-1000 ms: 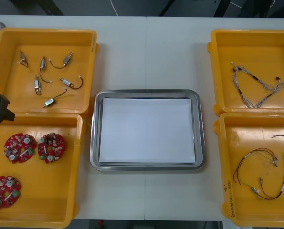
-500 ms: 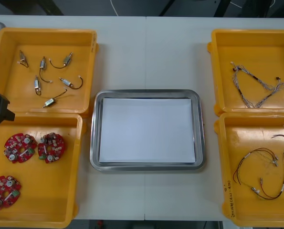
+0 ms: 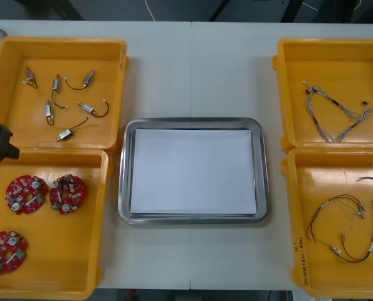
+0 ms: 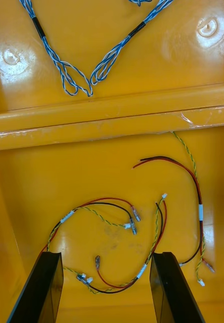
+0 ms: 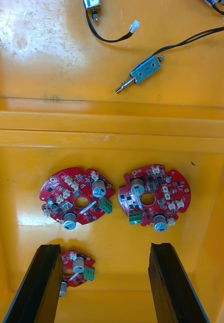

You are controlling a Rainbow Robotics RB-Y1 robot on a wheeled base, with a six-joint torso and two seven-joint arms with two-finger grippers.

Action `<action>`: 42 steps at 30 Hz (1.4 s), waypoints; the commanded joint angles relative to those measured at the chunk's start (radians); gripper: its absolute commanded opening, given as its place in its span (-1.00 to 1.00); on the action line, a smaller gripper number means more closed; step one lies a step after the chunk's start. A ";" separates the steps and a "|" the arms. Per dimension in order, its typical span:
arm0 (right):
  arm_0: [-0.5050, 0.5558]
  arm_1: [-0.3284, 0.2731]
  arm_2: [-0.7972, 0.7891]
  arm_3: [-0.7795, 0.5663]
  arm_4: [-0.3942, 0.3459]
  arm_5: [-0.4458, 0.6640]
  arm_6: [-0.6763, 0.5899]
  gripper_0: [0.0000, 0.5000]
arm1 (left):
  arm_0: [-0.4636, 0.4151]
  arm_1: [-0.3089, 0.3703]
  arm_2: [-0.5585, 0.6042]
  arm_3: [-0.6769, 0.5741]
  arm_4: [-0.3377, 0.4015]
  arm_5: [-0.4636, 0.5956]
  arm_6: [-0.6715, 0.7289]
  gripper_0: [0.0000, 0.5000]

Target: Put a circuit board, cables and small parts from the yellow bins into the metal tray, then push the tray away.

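**Both claws wide open above the bins beside the tray**

The shiny metal tray with a white inside [image 3: 193, 122] sits at the middle of the light table [image 3: 192, 63]. Left of the tray on the robot's side, a yellow plastic bin [image 3: 67, 251] holds three round red circuit boards [image 3: 26, 194]. The left gripper [image 5: 104, 247] hangs over them, its black fingers [image 5: 41, 282] spread wide and gripping nothing. Beyond that bin, still left of the tray, a second yellow bin [image 3: 73, 56] holds small metal parts [image 3: 56, 83] with black leads.

Right of the tray on the robot's side, a third yellow bin [image 3: 311, 188] holds thin red and yellow cables [image 3: 343, 226]. The right gripper [image 4: 107, 255] hovers above them, equally wide and holding nothing. The far yellow bin right of the tray [image 3: 324, 63] holds a twisted blue and white cable [image 3: 336, 113].
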 commanded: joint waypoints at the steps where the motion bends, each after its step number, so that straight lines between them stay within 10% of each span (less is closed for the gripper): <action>1: 0.014 -0.036 0.009 -0.007 0.003 0.003 -0.027 1.00 | 0.013 0.030 0.030 -0.025 0.003 0.006 -0.057 1.00; 42: 0.007 -0.056 -0.025 -0.041 0.014 0.003 -0.028 1.00 | 0.030 0.008 0.007 -0.004 0.005 0.006 -0.040 1.00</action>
